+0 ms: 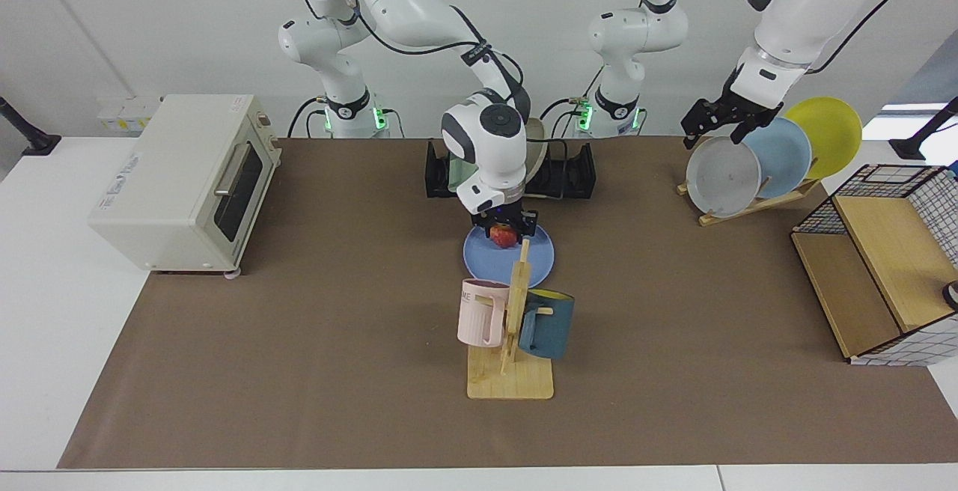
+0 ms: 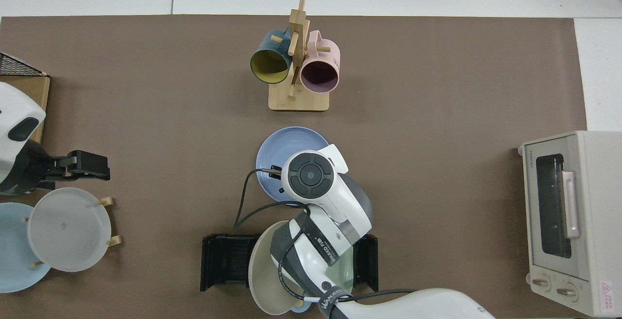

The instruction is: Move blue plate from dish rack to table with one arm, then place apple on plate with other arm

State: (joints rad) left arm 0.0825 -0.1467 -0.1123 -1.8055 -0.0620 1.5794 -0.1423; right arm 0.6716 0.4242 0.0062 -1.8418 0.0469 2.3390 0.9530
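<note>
Now my right gripper (image 1: 505,235) pinches the apple (image 1: 504,236) low over the blue plate (image 1: 486,257), which lies flat on the table (image 1: 299,326) at six o'clock from the dish rack (image 1: 576,173), while my left gripper (image 1: 715,126) waits, fingers spread, over the grey plate (image 1: 722,177).

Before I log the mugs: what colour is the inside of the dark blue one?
Yellow inside the mug, clearest in the top view.
</note>
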